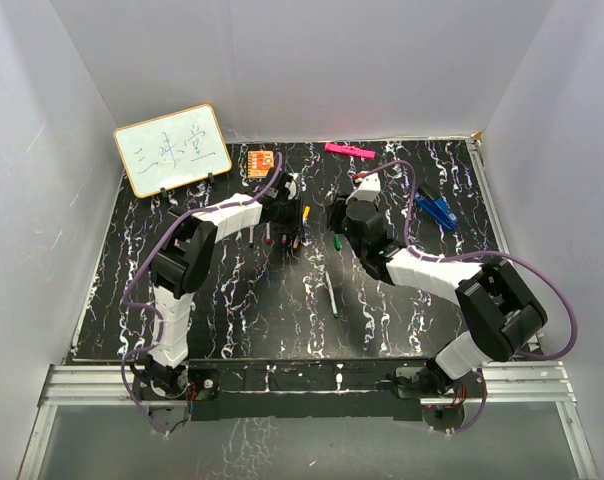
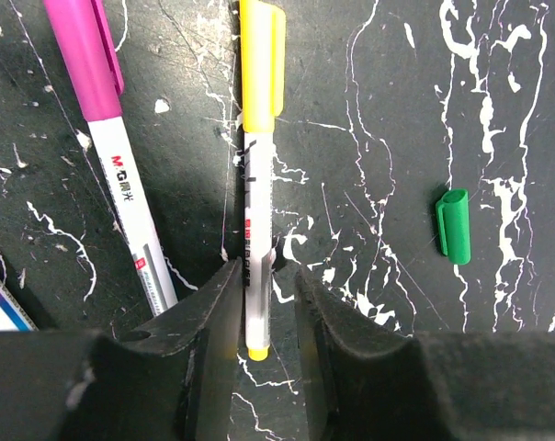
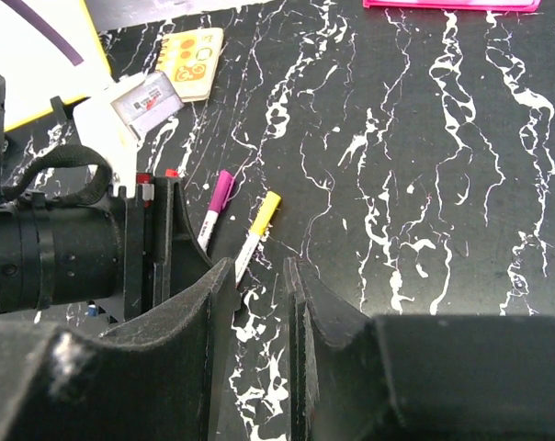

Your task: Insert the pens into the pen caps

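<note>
The yellow-capped pen (image 2: 257,230) lies flat on the table (image 2: 379,92). Its tail end sits between the fingers (image 2: 213,312) of the left tool (image 2: 266,280), which is narrowed to little more than the pen's width. One finger seems to touch the barrel, but I cannot tell whether it grips. A purple-capped pen (image 2: 121,184) lies near on one side and a loose green cap (image 2: 453,225) lies apart on the other. The right tool (image 3: 257,276) is slightly parted, with nothing between its fingers.

A purple-capped pen (image 2: 121,175) crowds one side of the yellow-capped pen (image 2: 256,202) straddled by the left gripper (image 2: 264,285); on the other side, bare marbled table (image 2: 369,138) runs clear to the green cap (image 2: 453,225).
</note>
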Available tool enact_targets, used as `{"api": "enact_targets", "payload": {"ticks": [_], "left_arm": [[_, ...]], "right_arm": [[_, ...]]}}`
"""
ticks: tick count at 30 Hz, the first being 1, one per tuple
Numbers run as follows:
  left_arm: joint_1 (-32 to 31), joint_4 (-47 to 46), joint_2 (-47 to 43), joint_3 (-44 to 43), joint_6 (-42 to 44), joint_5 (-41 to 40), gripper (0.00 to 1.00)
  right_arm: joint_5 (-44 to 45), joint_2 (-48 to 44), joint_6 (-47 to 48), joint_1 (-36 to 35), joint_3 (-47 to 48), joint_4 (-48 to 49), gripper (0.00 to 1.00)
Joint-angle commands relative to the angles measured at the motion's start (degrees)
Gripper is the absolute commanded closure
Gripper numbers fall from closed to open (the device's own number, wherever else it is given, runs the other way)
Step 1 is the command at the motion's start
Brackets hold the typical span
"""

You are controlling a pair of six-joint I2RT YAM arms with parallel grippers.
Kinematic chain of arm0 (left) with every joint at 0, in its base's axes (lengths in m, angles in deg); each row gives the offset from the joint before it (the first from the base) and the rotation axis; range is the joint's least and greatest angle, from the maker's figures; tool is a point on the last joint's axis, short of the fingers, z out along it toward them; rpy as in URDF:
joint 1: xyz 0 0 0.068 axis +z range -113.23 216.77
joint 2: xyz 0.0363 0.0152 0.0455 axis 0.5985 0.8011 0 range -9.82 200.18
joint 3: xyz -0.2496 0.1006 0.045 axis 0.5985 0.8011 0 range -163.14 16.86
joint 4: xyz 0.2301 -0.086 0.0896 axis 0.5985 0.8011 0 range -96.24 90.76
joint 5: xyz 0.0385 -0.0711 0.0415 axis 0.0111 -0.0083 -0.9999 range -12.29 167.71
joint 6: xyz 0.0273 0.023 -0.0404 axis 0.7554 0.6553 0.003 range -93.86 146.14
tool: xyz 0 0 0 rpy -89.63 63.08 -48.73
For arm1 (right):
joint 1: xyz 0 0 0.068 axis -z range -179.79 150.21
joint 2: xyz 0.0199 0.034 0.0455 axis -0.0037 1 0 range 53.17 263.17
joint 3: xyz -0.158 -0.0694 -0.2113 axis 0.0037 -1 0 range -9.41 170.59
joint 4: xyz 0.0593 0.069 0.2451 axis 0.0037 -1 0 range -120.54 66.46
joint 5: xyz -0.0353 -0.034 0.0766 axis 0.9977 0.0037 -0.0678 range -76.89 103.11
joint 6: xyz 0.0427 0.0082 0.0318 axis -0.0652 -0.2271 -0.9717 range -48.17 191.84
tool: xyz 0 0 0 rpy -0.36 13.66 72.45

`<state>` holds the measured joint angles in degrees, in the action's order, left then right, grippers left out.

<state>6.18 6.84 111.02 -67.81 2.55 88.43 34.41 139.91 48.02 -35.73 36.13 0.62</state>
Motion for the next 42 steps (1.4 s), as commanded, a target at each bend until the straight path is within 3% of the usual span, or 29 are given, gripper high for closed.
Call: {"api": "enact_targets", "payload": {"ticks": [1, 10, 15, 21, 31, 42], "left_arm": [[-0.22, 1.06, -4.25, 0.07, -0.14, 0.00, 0.70], [-0.20, -0.22, -13.87, 3.53, 0.70, -1.66, 0.66], [-0.26, -4.92, -21.87, 10.70, -0.07, -3.32, 0.66], [-0.24, -6.66, -26.89, 16.35, -0.31, -6.67, 0.66], [-0.21, -7.10, -30.26, 20.73, -0.75, -7.59, 0.66], [-0.22, -7.02, -30.23, 20.85, -0.66, -8.33, 0.66]], "right_arm": [[1.28, -0.36, 1.13, -0.02, 2.38, -0.95, 0.74], [-4.79, -1.78, 2.97, -0.18, 2.86, -18.05, 0.72], [-9.85, -1.57, 2.36, -1.53, 1.61, -24.82, 0.63], [-7.47, 1.74, 1.57, -7.04, 3.03, -30.43, 0.57], [-2.56, 5.38, -1.95, -9.85, 4.08, -36.08, 0.58], [-5.20, 7.27, -6.86, -13.85, 3.09, -41.81, 0.66]]}}
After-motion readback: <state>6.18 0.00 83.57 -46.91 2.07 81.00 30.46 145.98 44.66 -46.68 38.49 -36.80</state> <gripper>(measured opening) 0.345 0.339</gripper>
